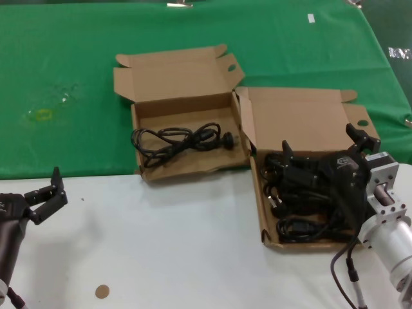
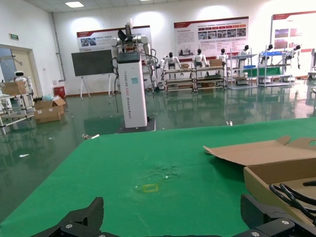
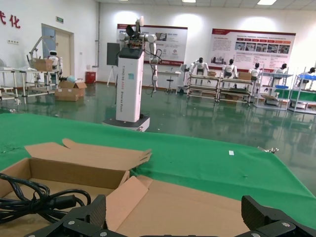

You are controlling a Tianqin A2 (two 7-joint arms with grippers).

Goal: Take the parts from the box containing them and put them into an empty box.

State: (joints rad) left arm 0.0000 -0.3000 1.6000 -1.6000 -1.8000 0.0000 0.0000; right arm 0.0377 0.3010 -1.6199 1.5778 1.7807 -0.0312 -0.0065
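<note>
Right end effector (image 1: 325, 151) hovers low over the full box (image 1: 265, 212), fingers spread wide, gripping nothing. The cords (image 1: 299, 199) beneath lie in one tangled heap. One cord (image 1: 177, 140) already sits in the other box (image 1: 193, 168), just beside on the green cloth. Left end effector (image 1: 45, 193) is parked over the white tabletop (image 1: 161, 257), also open and empty.

Risks: closing on the heap may snag several cords at once (loops overlap), dragging the light box or spilling cords. A trailing plug could catch the ragged front wall.

Bright overhead light, soft shadows, perhaps slight blur
</note>
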